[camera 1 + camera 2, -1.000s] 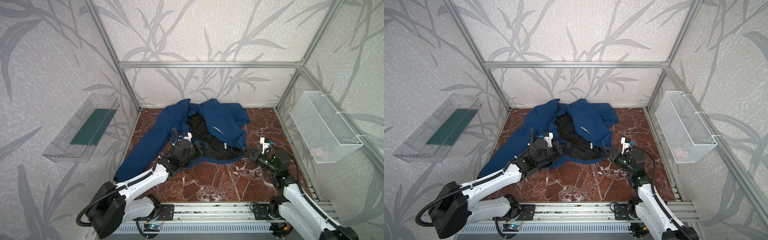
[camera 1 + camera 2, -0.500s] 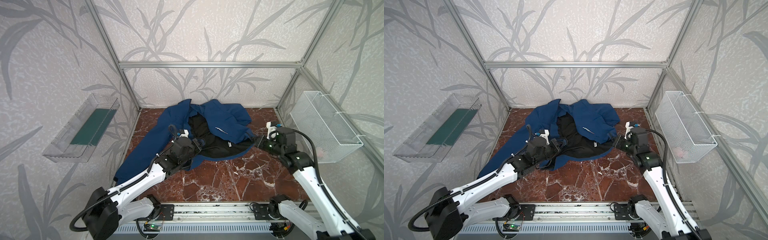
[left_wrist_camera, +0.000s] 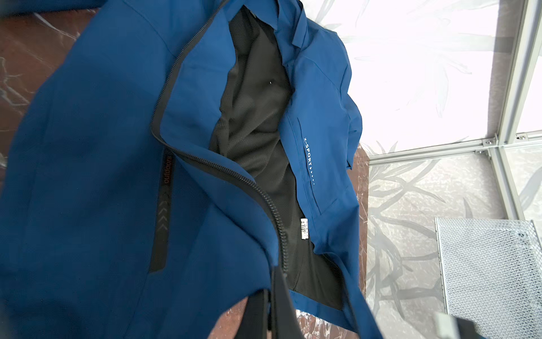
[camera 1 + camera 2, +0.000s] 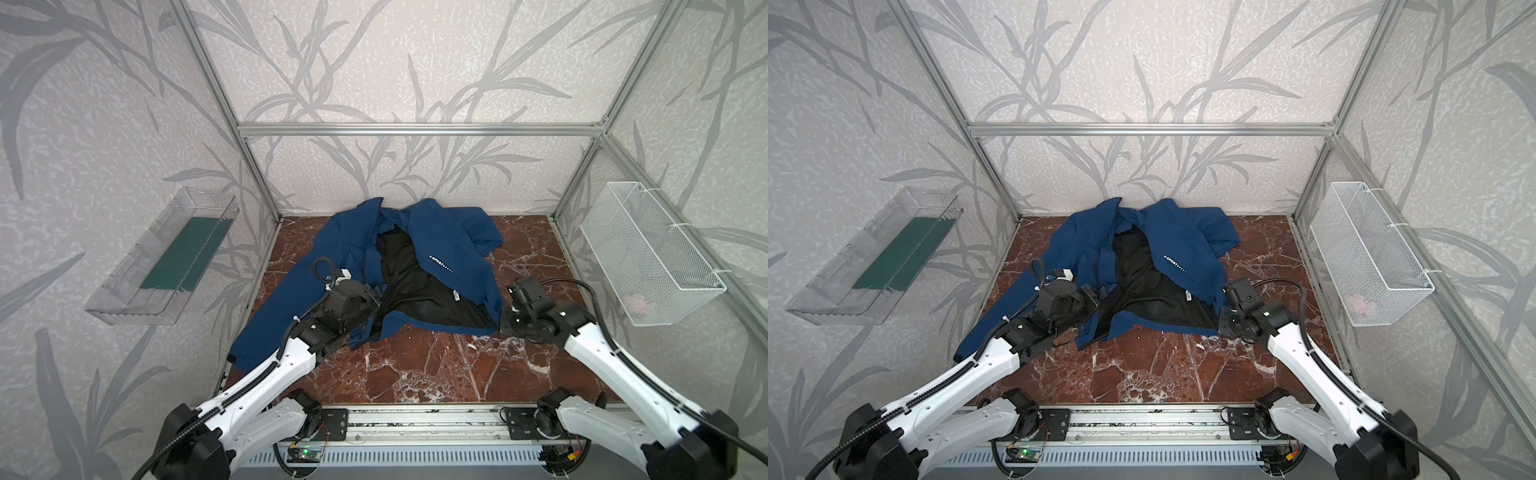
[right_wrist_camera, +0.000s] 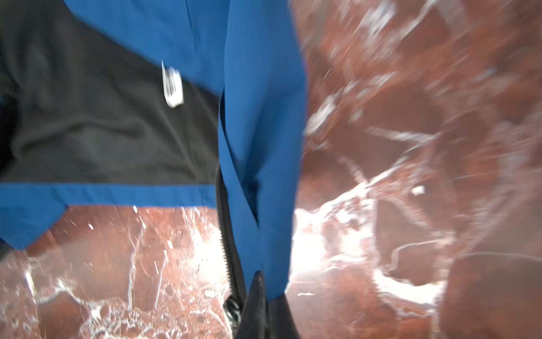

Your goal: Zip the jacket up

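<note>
**Top views: jacket (image 4: 457,237) lies unzipped, a tool on each front edge**

Both top views show the navy jacket spread on the red marble tabletop (image 4: 415,374) toward the back wall. Its fronts are parted over the black lining (image 4: 399,266), and one sleeve (image 4: 282,316) trails toward the left front. The left tool (image 4: 376,300) sits at the lower end of the left-hand panel. In the left wrist view its fingers (image 3: 283,311) are pressed together on the black zipper tape (image 3: 264,196). The right tool (image 4: 500,326) is at the opposite panel's lower corner. The blurred right wrist view shows it pinching that blue edge beside the zipper teeth.
</note>
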Controlling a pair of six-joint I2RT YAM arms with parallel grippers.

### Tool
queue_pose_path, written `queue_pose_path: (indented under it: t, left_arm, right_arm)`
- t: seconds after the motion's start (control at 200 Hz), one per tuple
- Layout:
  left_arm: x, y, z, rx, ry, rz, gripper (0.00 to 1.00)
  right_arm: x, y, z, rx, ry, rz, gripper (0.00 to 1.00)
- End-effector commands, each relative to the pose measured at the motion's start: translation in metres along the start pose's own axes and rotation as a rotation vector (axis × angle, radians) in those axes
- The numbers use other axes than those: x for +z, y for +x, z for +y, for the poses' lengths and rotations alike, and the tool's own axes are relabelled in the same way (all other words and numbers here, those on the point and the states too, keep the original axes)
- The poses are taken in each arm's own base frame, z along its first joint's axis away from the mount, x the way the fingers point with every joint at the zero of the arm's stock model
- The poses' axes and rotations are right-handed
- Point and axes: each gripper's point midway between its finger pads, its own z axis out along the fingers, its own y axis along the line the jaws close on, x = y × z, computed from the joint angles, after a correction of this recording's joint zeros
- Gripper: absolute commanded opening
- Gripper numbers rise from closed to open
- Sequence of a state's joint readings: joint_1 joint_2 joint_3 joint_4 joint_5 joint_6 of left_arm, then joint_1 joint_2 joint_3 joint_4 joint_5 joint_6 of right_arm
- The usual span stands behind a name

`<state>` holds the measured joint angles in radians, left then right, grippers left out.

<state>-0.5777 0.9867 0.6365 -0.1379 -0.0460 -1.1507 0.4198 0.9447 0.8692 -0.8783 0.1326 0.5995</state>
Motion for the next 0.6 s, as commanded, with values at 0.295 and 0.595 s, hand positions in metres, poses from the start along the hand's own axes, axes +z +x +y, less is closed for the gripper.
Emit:
queue_pose_path:
  t: [0.295, 0.595]
  left_arm:
    - [0.001, 0.01, 0.034, -0.038, -0.028, -0.015, 0.0]
    - [0.007, 0.024, 0.005, -0.046, 0.102, 0.07, 0.0]
  right_arm:
    - [-0.072, -0.068, 0.065, 0.0, -0.401, -0.278, 0.0]
    - [-0.039, -0.039, 0.123, 0.159, -0.88, -0.155, 0.0]
